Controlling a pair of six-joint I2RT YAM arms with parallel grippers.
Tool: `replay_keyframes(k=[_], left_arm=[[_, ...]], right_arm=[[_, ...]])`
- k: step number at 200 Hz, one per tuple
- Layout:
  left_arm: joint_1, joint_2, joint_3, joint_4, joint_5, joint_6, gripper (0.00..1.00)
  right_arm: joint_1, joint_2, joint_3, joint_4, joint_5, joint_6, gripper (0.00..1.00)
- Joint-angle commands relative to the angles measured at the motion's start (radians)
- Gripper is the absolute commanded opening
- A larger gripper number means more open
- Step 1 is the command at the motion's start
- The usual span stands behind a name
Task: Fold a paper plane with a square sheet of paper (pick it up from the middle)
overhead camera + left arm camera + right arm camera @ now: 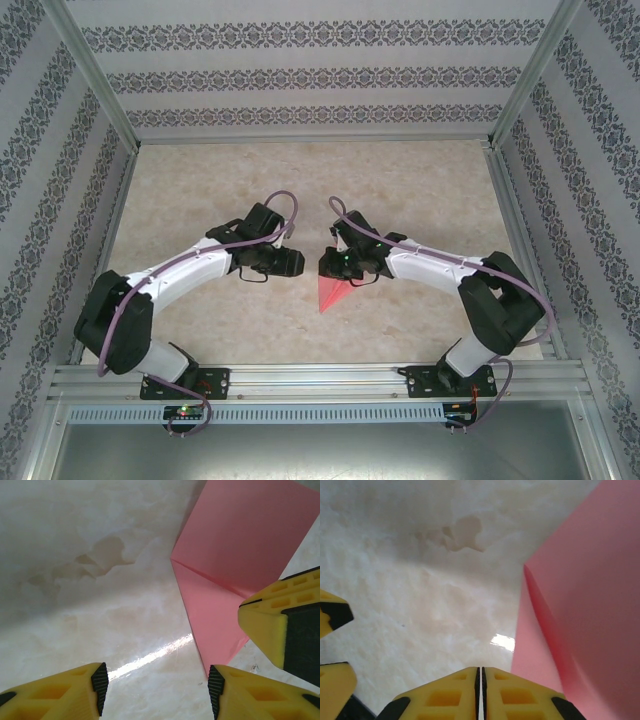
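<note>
The scene is lit brightly and evenly. Glare is seen on the table [60, 605] toward six o'clock; shadows are soft.

White-and-black arms [190, 262], purple cables [285, 200], yellow hands [157, 690] with black ribbed pads [100, 687]

Pink paper [240, 545] thin, matt, sharply creased. Desk [75, 610] marbled beige, smooth, glossy glare. Left claw [158, 690] yellow matt plastic, black ribbed pads [100, 685]. Frame rail [320, 372] bare aluminium.
</note>
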Motion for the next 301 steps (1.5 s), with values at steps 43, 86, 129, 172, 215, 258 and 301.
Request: replay_keyframes(k=[43, 86, 129, 172, 215, 258, 301], left_arm=[[0.014, 0.043, 0.027, 0.037, 0.056, -0.008, 0.58], [0.014, 0.062, 0.039, 0.035, 0.074, -0.011, 0.58], [0.009, 0.070, 0.043, 0.035, 0.080, -0.022, 0.57], [-0.024, 0.097, 0.049, 0.058, 0.091, -0.052, 0.57], [-0.086, 0.118, 0.024, 0.173, 0.075, -0.166, 0.55], [-0.132, 0.204, 0.011, 0.279, 0.056, -0.267, 0.51], [-0.150, 0.234, -0.004, 0.322, 0.022, -0.321, 0.46]], right_arm=[[0.007, 0.027, -0.018, -0.118, 0.084, -0.050, 0.07], [0.006, 0.030, -0.052, -0.125, 0.108, -0.059, 0.05], [0.006, 0.028, -0.101, -0.098, 0.110, -0.054, 0.04], [-0.003, 0.019, -0.157, -0.051, 0.100, -0.049, 0.03], [-0.023, -0.018, -0.234, 0.058, 0.060, -0.033, 0.02], [-0.042, -0.035, -0.292, 0.151, 0.011, -0.021, 0.01], [-0.061, -0.062, -0.334, 0.197, -0.012, -0.025, 0.00]])
